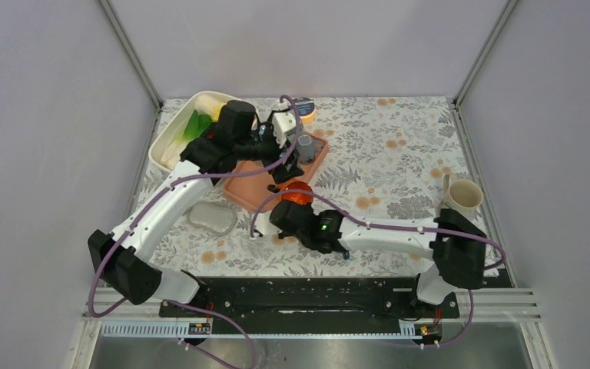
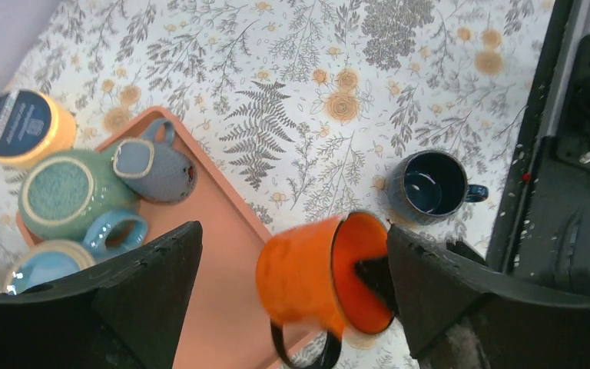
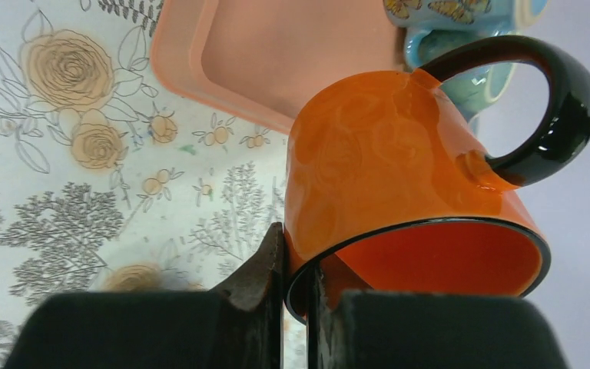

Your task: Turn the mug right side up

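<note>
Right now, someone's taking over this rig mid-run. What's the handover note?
Right gripper: shut on the rim of the orange mug, one finger inside, one outside.
Left gripper: open, holding nothing, above the pink tray.
Mug: tilted on its side at the tray's near edge, mouth not yet up. I cannot tell whether it is lifted clear.
Done: the grasp.
Left: rotate until the mouth faces up, set it down, release.
</note>
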Robot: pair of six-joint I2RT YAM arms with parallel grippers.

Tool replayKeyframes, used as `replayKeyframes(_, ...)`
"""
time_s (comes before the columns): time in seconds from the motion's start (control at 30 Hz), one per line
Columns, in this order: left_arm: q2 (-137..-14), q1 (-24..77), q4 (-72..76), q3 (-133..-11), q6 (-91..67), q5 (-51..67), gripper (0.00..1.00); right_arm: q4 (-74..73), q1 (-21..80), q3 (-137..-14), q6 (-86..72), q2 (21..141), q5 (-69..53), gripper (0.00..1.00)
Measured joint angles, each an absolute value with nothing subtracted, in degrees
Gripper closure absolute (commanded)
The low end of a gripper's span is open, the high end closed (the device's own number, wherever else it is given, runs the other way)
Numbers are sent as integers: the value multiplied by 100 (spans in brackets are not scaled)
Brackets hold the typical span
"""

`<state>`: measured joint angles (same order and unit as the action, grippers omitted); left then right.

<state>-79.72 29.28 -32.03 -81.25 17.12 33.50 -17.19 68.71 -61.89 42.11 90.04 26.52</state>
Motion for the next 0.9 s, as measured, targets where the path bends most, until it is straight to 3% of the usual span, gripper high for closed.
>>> replayKeyframes(0.23, -7975, 3900, -3374, -7889, 2740, 2025, 11, -2392, 7282, -7076, 4788, 9926, 3721, 100)
replayKeyframes(0.47, -8029, 4165, -3201, -7063, 3494, 569, 20, -3013, 7332, -7769, 4788, 10252, 4453, 100)
replayKeyframes(0.53, -8114, 4211, -3079, -7006, 3618, 242, 30, -3068, 7367, -7918, 4770, 10296, 4582, 100)
replayKeyframes(0.7, -8252, 4346, -2766, -6973, 3732, -242, 92, -3269, 7387, -7959, 4698, 10328, 4674, 100)
replayKeyframes(0.73, -8291, 4412, -2724, -6958, 3844, -381, 100, -3269, 7382, -7961, 4718, 10328, 4698, 100)
replayKeyframes(0.9, -8438, 4493, -2580, -6875, 4073, -692, 100, -3326, 7332, -8001, 4622, 10300, 4416, 96)
